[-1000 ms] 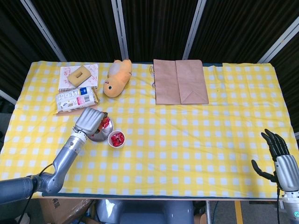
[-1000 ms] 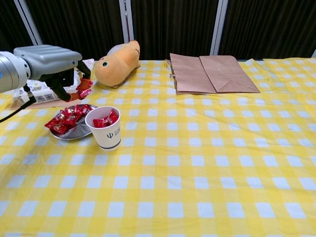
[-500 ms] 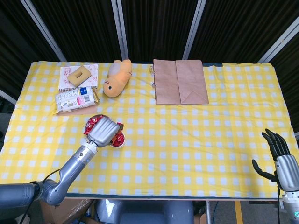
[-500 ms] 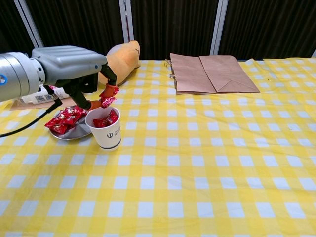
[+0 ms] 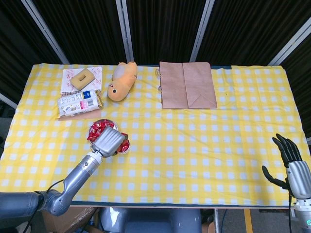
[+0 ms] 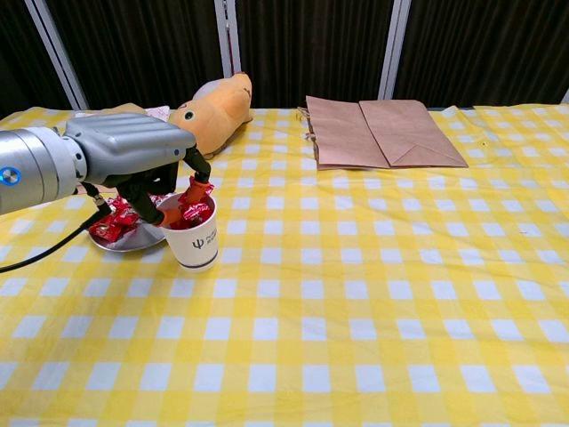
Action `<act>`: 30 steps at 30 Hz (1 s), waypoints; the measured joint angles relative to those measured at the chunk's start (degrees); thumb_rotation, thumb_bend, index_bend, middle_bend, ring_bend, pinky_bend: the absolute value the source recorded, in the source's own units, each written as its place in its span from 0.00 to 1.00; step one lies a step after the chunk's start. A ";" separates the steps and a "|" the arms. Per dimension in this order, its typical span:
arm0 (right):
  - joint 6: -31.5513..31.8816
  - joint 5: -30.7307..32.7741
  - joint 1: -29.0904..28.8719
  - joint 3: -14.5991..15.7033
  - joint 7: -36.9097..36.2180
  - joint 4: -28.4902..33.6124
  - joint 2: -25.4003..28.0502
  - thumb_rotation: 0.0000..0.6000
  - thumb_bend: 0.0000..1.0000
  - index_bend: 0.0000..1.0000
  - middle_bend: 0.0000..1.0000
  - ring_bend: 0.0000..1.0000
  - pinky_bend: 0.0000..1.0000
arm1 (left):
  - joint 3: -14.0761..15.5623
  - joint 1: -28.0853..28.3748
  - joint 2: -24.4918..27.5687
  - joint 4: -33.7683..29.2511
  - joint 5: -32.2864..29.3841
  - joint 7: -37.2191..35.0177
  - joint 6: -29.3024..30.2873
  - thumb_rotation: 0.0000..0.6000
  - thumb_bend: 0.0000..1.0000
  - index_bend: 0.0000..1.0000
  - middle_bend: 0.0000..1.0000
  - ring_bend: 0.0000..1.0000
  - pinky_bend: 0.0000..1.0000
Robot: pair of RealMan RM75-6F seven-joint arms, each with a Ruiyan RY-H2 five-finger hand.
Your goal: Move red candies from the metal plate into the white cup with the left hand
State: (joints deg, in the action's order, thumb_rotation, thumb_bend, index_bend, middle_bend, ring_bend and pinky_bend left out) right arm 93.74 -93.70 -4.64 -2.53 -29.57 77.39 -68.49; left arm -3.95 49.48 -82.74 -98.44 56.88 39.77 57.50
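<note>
My left hand (image 6: 133, 165) hangs right over the white cup (image 6: 192, 242) and pinches a red candy (image 6: 195, 191) at the cup's mouth, touching the red candies inside. From the head view the left hand (image 5: 109, 141) covers most of the cup (image 5: 125, 147). The metal plate (image 6: 124, 242) sits just left of the cup, with several red candies (image 5: 98, 129) on it. My right hand (image 5: 290, 156) hovers above the table's front right corner, fingers spread and holding nothing.
A plush toy (image 5: 121, 81) lies at the back, a brown paper bag (image 5: 187, 85) to its right. A snack packet (image 5: 77, 103) and a paper sheet with a biscuit (image 5: 81, 79) occupy the back left.
My left hand carried the candy from above the plate rightwards over the cup, then lowered it to the cup's mouth. The right hand stayed put.
</note>
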 measured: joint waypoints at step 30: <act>-0.05 0.02 0.04 0.10 0.32 -0.04 -0.14 1.00 0.42 0.00 0.00 0.00 0.00 | -1.17 -1.76 1.94 -0.47 3.15 -5.31 2.22 1.00 0.30 0.36 0.94 1.00 0.97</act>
State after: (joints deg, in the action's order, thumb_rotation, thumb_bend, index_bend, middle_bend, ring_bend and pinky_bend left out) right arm 93.69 -93.68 -4.60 -2.43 -29.25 77.35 -68.63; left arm -5.11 47.72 -80.81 -98.91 60.03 34.45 59.73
